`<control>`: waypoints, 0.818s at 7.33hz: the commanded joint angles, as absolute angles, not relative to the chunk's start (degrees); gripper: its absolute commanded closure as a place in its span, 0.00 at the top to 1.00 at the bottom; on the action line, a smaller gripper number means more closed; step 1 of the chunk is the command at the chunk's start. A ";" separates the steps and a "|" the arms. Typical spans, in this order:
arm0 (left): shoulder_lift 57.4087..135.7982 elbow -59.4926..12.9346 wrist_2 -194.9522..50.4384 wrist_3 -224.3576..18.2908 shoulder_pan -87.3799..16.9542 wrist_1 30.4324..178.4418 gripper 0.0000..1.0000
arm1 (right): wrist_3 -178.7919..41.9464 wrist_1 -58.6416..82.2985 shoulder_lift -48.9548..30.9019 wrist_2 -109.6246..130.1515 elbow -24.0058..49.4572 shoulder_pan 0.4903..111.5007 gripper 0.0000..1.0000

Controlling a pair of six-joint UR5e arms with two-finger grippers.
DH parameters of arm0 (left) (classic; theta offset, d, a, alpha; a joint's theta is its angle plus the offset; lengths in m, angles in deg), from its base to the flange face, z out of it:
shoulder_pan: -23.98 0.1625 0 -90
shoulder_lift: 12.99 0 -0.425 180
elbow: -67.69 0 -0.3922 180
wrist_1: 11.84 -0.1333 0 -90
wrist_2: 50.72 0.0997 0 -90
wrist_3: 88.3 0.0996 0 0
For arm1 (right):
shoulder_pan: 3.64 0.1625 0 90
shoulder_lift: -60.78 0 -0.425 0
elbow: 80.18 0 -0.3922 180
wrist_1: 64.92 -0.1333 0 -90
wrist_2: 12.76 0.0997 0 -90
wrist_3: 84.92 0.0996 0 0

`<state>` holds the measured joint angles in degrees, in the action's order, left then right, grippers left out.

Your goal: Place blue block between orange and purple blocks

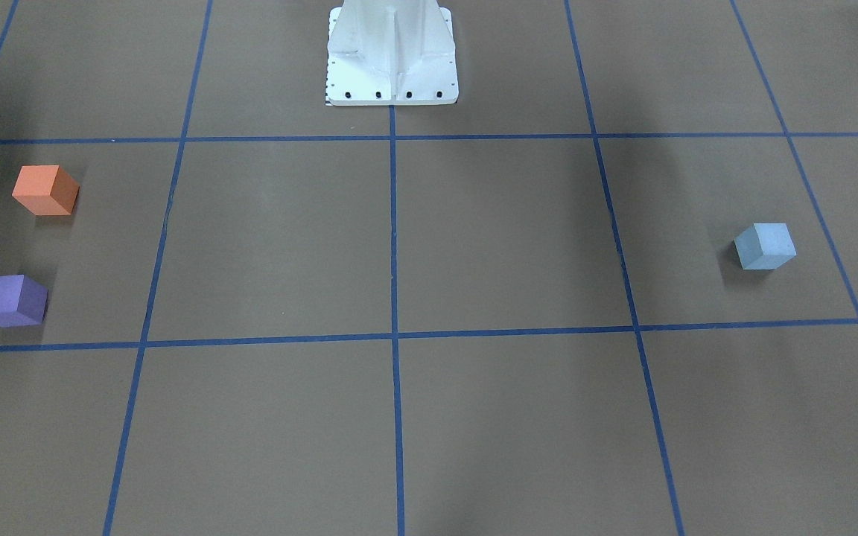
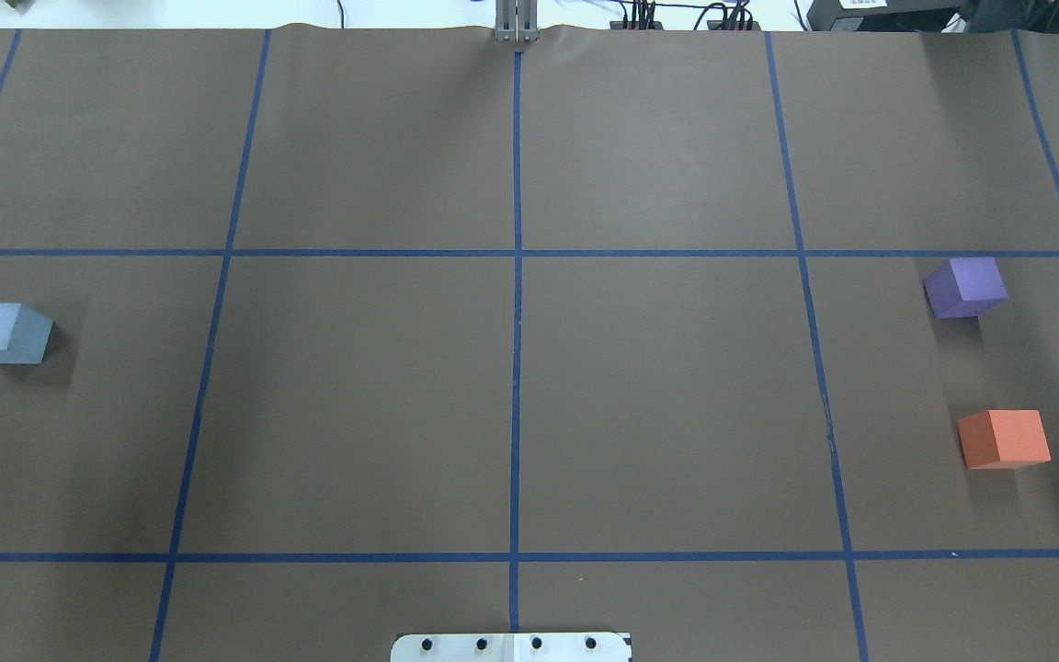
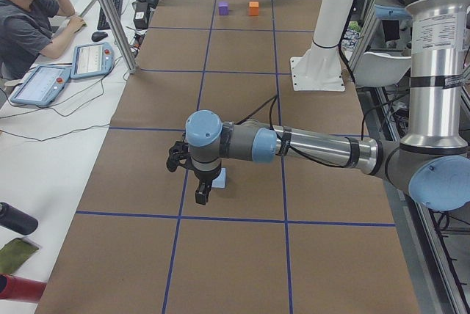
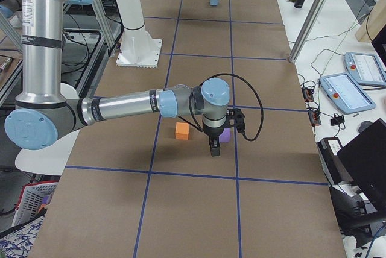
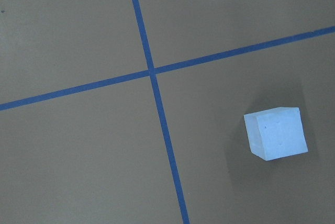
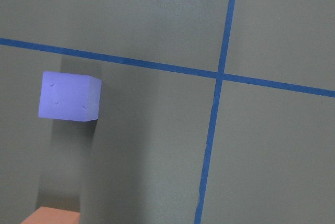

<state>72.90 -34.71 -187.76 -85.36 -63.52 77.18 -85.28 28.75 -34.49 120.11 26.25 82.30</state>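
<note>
Left gripper (image 3: 201, 191) is hanging from the near arm at the centre of the left-end view, just above and partly in front of the blue block (image 3: 221, 179). Whether its fingers are spread or closed cannot be told, as no other view is showing it. The right gripper (image 4: 215, 147) is hovering at the centre of the right-end view, just beside the purple block (image 4: 225, 136) and near the orange block (image 4: 182, 131). Its finger state cannot be told either.

All three blocks are resting on the brown table (image 2: 658, 395), so nothing is being carried. In the overhead view the blue block (image 2: 5, 333) is sitting at the far left edge, mid-height. The purple block (image 2: 965, 287) and orange block (image 2: 1004, 439) are sitting apart at the far right, purple above orange.

Several things could go wrong from here. The blue block is nearly square to the blue tape lines (image 2: 517, 368), but a poorly aligned pinch could twist or drop it. The carry is crossing the whole table, and the right arm is occupying the target area, so the arms could collide. The gap looks tight enough that a skewed set-down could nudge a neighbour.

No brand, label or writing is readable on the blocks or the table.
</note>
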 commanded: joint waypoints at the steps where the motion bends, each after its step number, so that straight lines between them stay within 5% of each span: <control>1: 72.79 -34.35 -189.06 -93.98 -58.31 78.51 1.00 | -85.28 28.77 -34.58 120.13 26.25 82.15 1.00; 6: 72.00 -26.53 -183.62 -116.19 -44.43 104.84 1.00 | -85.36 28.77 -34.58 120.13 26.25 82.15 1.00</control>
